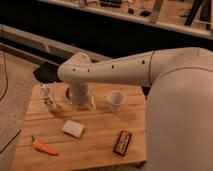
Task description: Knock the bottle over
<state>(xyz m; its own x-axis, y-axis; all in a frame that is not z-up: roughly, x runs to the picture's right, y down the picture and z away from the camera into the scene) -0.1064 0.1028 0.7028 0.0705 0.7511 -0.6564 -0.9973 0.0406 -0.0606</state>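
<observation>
Our hand (82, 102) hangs over the back part of the wooden surface (100, 134), at the end of the white arm (117, 69) that reaches in from 3 o'clock. Its wrist points straight down, and the hand is part open, but we cannot tell whether it touches the wood.

At 9 o'clock from the hand stands the bottle (48, 96), upright, with its white cap on top. It is near the hand, but we see a gap between them. The bottle sits close to the surface's back left corner.

At 3 o'clock from the hand stands the cup (116, 101), upright and mouth up, also apart from it. Toward 6 o'clock lies a white pad (73, 128). At 7 o'clock, near the front left corner, lies a carrot (44, 146). At 5 o'clock lies a dark bar (123, 142).
</observation>
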